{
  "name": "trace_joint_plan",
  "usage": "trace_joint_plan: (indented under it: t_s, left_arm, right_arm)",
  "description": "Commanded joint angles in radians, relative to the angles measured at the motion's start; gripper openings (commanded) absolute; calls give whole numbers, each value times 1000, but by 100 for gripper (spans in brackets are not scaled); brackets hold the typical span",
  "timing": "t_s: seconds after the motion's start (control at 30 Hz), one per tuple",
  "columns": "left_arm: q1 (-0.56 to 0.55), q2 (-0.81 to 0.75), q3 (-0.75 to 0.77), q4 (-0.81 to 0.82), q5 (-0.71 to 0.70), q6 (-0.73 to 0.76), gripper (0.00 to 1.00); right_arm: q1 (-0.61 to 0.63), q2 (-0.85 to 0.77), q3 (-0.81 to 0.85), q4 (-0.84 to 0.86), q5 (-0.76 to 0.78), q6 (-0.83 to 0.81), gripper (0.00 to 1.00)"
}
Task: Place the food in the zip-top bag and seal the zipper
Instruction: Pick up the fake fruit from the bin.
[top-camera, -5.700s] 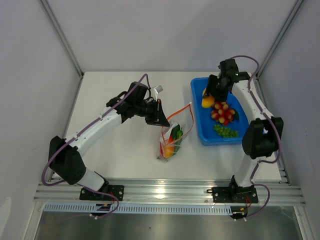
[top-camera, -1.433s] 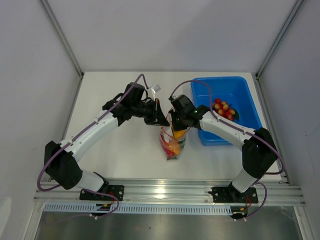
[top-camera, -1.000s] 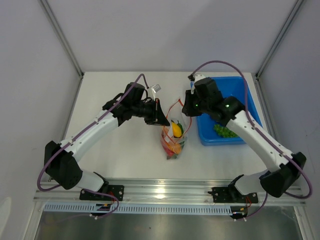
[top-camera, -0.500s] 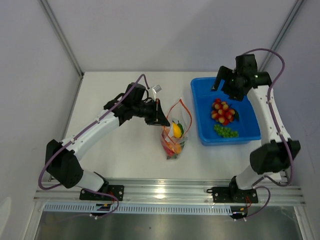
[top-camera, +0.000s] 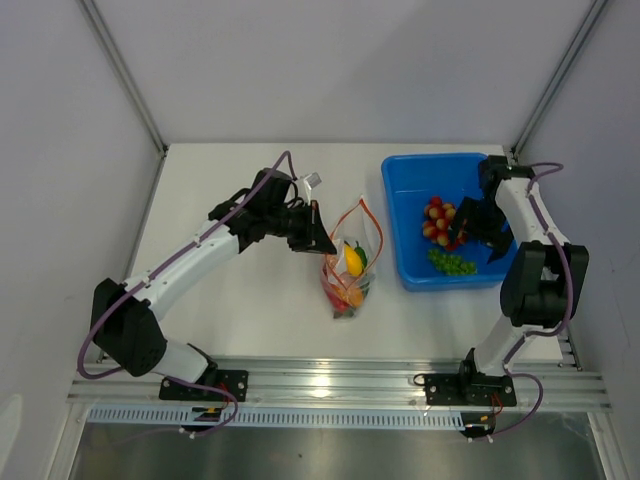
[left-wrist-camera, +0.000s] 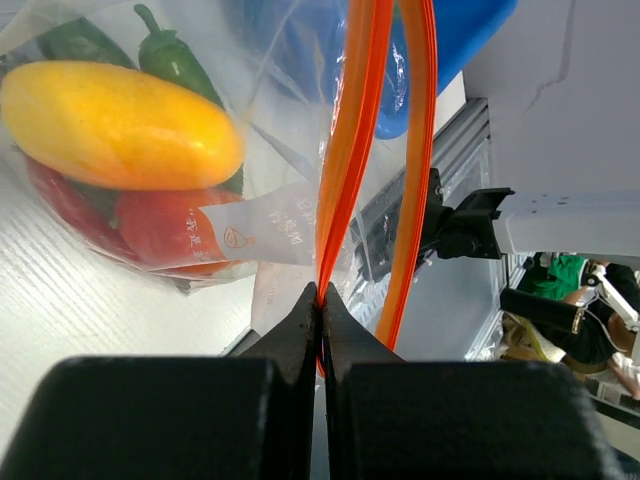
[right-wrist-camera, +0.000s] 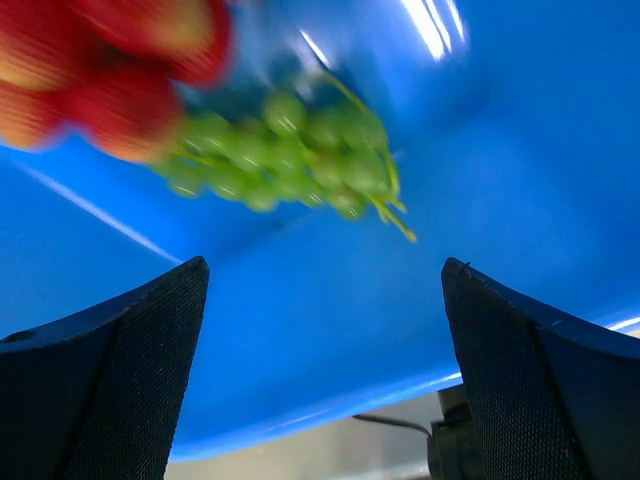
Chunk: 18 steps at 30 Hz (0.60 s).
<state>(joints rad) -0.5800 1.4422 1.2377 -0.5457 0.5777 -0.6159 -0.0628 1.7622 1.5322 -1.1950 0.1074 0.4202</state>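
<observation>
Near centre, the clear crinkly zip-top bag is held upright with a yellow-orange toy mango inside, the left gripper clamping its thin orange-red zipper strip. Farther right, the right gripper is hovering, released and empty, over green toy grapes in the blue plastic tub. Stuffing them in may tug the strip from that thin pinch.

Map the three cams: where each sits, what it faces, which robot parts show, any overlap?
Top external: above, behind the bases, facing down on the table; both arms show, left hand at the zip-top bag, right hand over the blue tub.
Left wrist: on left arm, facing along its shut fingers to the zipper and mango.
Right wrist: on right arm, facing down into the tub at the grapes; open fingers show.
Shared: top and right wrist both see the grapes.
</observation>
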Motion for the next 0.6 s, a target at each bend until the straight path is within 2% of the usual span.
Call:
trace_joint_plan:
  t_s: [0.0, 0.23, 0.57]
  left_arm:
    - [6, -9, -6, -7, -22, 36, 1]
    - [19, 12, -1, -40, -32, 64, 0]
    - [35, 43, 19, -83, -45, 84, 1]
  right_arm:
    - [-5, -75, -116, 1, 3, 40, 99]
    - [0, -119, -377, 78, -84, 81, 99]
    - [60, 22, -327, 205, -81, 34, 97]
